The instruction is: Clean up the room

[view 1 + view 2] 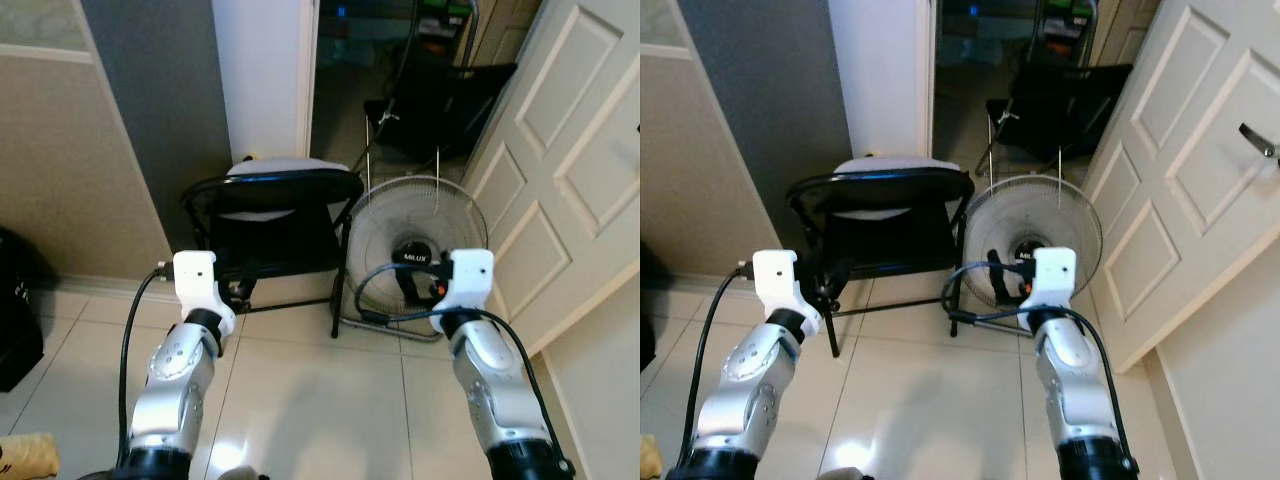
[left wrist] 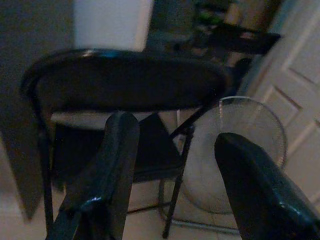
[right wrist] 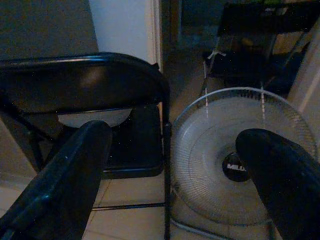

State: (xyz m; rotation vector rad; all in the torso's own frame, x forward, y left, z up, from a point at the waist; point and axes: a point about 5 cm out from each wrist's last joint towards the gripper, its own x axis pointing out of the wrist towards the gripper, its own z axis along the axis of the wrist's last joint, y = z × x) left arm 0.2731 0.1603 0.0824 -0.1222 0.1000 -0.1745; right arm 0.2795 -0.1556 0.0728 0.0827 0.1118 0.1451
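Observation:
A black folding chair (image 1: 270, 215) stands against the wall, with something pale on its seat (image 1: 268, 168). Right beside it on the tiled floor stands a round floor fan (image 1: 415, 250) with a wire cage. Both my arms are raised in front of me, the left wrist (image 1: 196, 282) low before the chair and the right wrist (image 1: 468, 278) low before the fan. My left gripper (image 2: 175, 137) is open and empty, pointing at the chair's backrest (image 2: 125, 80). My right gripper (image 3: 175, 142) is open too, with nothing between its fingers, looking at the chair and the fan (image 3: 235, 160).
A white panelled door (image 1: 570, 170) stands open on the right. Behind the fan a dark doorway holds a second folding chair (image 1: 450, 100). A black bag (image 1: 15, 320) sits at the far left and a yellowish object (image 1: 25, 455) lies at the bottom left. Pale tiles (image 1: 320, 400) stretch between my arms.

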